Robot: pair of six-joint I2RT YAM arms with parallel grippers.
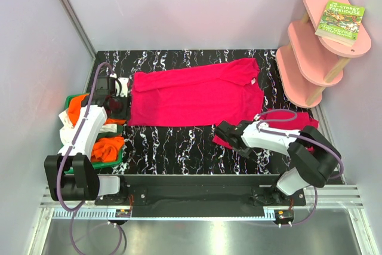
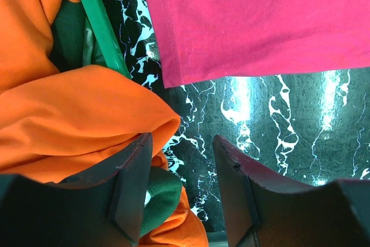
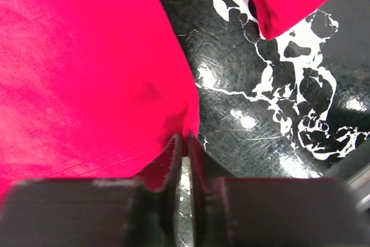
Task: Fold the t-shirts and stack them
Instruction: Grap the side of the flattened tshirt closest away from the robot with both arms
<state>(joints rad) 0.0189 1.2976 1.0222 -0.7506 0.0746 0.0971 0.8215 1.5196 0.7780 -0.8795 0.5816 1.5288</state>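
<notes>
Crimson cloth front and centre: a big crimson-pink t-shirt lies spread flat on the black marbled tabletop. The right gripper has its fingers pinched together on the edge of the same crimson-pink t-shirt's sleeve at the near right. The left gripper hovers, fingers apart and holding nothing, over the bright orange t-shirt bunched in the green plastic tray.

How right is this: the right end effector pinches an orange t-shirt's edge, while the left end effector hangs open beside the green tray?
Wrong colour. The right wrist view shows the right end effector pinching the edge of a crimson-pink t-shirt, not an orange one. The left end effector does hang open beside the green tray.
</notes>
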